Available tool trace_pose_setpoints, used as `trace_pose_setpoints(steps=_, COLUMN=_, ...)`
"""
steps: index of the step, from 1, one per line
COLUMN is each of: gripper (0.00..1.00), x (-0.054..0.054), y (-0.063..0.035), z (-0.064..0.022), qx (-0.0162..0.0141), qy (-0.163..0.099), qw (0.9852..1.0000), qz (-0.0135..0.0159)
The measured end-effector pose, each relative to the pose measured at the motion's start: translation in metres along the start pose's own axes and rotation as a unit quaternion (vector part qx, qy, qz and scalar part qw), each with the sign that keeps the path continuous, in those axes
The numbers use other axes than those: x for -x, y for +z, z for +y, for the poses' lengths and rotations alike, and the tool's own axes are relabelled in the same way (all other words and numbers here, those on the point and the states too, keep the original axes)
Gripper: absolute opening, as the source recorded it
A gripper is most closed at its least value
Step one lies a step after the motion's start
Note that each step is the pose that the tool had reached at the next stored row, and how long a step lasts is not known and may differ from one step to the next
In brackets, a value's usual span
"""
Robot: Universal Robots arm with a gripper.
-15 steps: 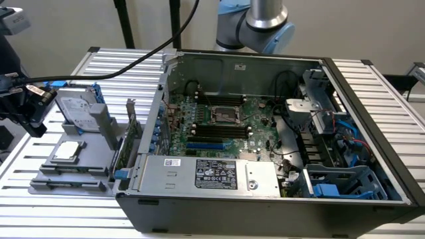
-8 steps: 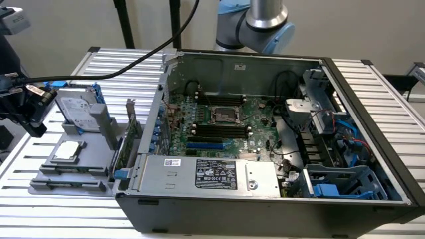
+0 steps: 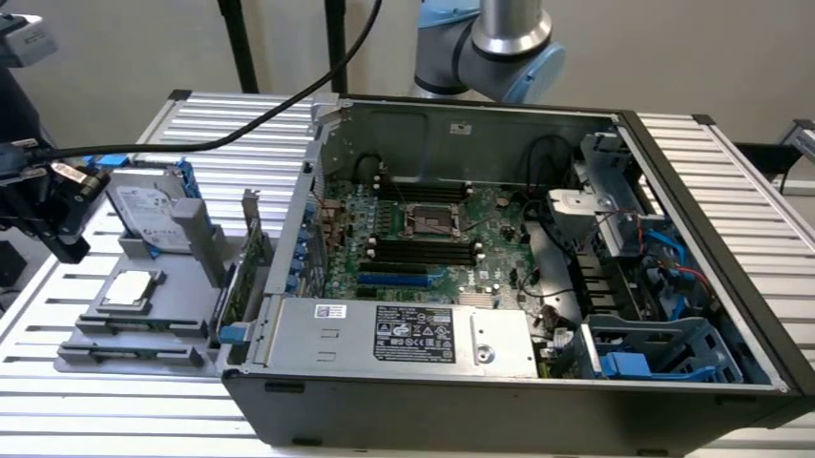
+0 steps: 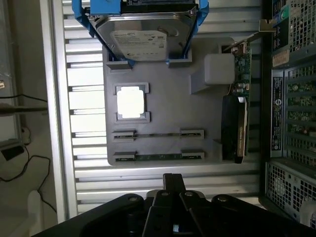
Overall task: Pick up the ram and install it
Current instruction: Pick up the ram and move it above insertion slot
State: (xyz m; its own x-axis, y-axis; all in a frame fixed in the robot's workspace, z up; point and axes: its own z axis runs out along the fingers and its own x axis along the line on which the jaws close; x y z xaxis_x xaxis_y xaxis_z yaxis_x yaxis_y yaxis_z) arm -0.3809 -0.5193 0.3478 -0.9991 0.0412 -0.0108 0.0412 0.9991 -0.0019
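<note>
Claw [image 4: 173, 177] is fully closed with nothing in it. In the wrist view it hangs over the slatted desk [image 4: 89, 98], just off the edge of the grey tray [image 4: 168, 118], not touching it.

The ram [image 4: 158, 157] sits on edge in the tray's slot row nearest the claw, held by a clip block at each end, with only its thin green top edge showing. The next row has a thin strip too; can't tell what it is.

Rest of the tray:
- CPU [image 4: 131, 102] flat in its square pocket, past the two slot rows
- hard drive [image 4: 143, 42] in a blue bracket [image 4: 81, 12] at the far end
- expansion card [image 4: 240, 64] upright along the side facing the PC case [image 3: 510, 401]

In the exterior view the case lies open on the desk, just beside the tray and to its right. The motherboard [image 3: 491, 215] is exposed, with the black memory slots [image 3: 421, 250] in rows just above and below the CPU socket — well apart from the ram.
</note>
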Motion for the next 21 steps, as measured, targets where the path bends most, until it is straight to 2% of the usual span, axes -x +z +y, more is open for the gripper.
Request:
trace_pose_setpoints(steps=5, gripper=0.11, x=0.0, y=0.002, z=0.0, qx=0.0006, qy=-0.045, qw=0.999, qz=-0.0001)
trace_pose_setpoints(steps=8, gripper=0.11, x=-0.0001, y=0.0035, z=0.0, qx=0.0009, qy=-0.073, qw=0.9974, qz=-0.0002)
trace_pose_setpoints(steps=11, gripper=0.11, x=0.0, y=0.005, z=0.0, qx=0.0012, qy=-0.1, qw=0.995, qz=-0.0002)
trace_pose_setpoints(steps=13, gripper=0.11, x=-0.0001, y=0.006, z=0.0, qx=0.0014, qy=-0.117, qw=0.9931, qz=-0.0003)
trace_pose_setpoints(steps=16, gripper=0.11, x=-0.0001, y=0.0075, z=0.0, qx=0.0017, qy=-0.145, qw=0.9894, qz=-0.0003)
trace_pose_setpoints(steps=21, gripper=0.11, x=-0.0001, y=0.01, z=0.0, qx=0.0022, qy=-0.19, qw=0.9819, qz=-0.0004)
